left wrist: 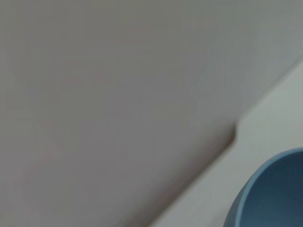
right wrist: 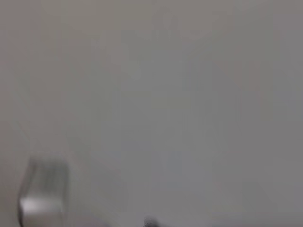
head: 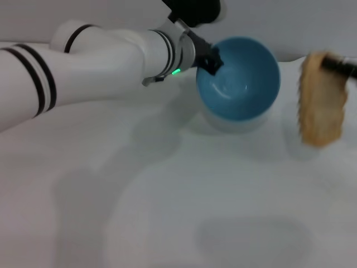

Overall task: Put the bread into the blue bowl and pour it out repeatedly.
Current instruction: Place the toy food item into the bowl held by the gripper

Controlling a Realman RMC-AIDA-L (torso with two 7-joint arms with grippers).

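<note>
A plain white, smooth counter (head: 167, 212) fills most of the head view, its matte surface carrying soft grey shadows, one broad patch near the front edge. Behind it rises a pale grey wall (head: 83, 17), meeting the counter along a straight line at the back. The left wrist view shows the same grey wall (left wrist: 94, 94) and a strip of the white counter (left wrist: 270, 123), with a dark seam between them. In the right wrist view a small blurred silvery-grey block (right wrist: 42, 194) sits against a grey background; what it is cannot be told.

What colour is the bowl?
The blue bowl is glossy light blue, plain inside. The head view shows it best.
</note>
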